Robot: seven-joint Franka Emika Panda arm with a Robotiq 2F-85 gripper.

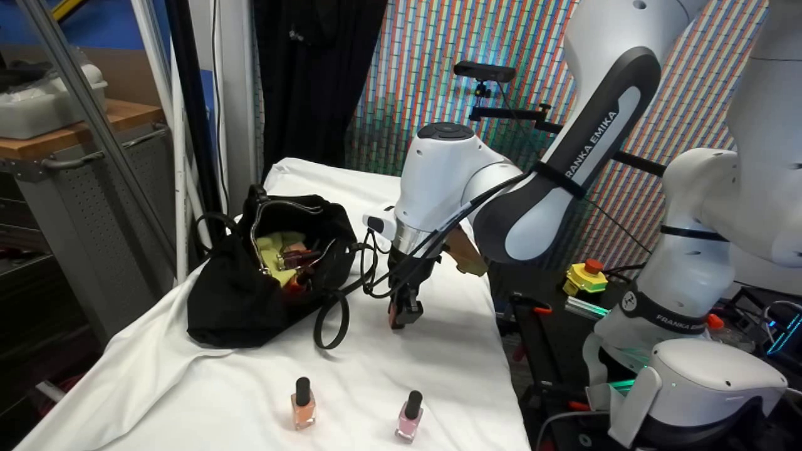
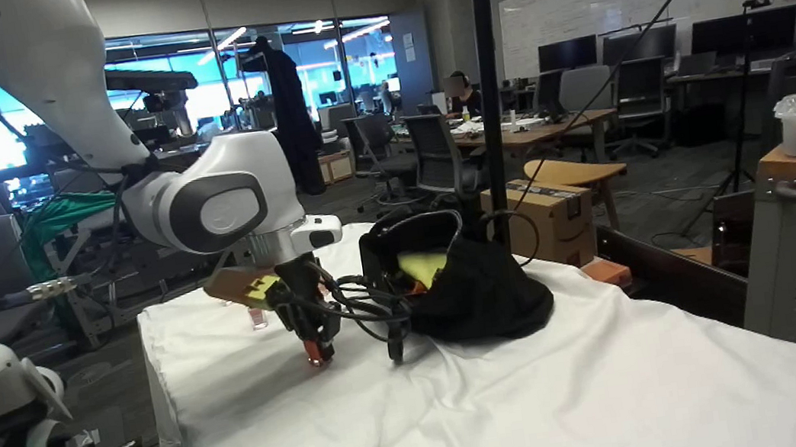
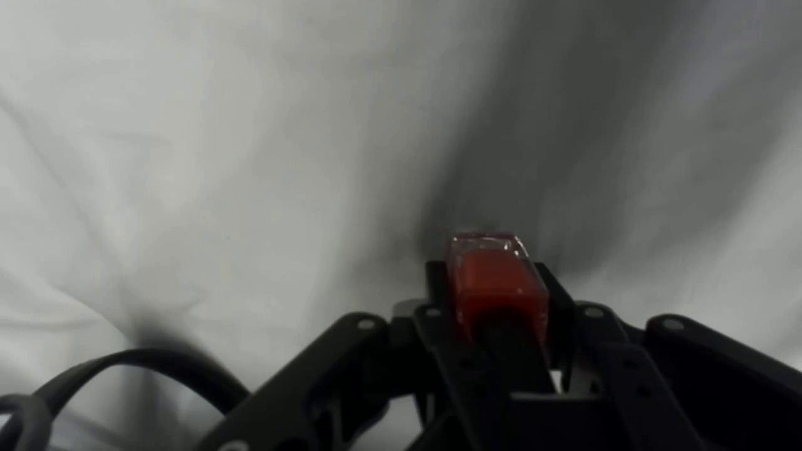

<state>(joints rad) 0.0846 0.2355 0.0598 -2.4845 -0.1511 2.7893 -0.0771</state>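
Wrist view: a red nail polish bottle (image 3: 499, 285) is being clasped by the gripper (image 3: 495, 275), white cloth (image 3: 250, 188) being shadowed beneath them.

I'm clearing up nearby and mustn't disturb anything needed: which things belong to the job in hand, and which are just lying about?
Seems to belong:
red bottle, held by the gripper
perhaps black bag, orange bottle, pink bottle, on the white cloth

Seems just lying about:
cardboard box, beyond the white cloth
plastic tub, on the cabinet
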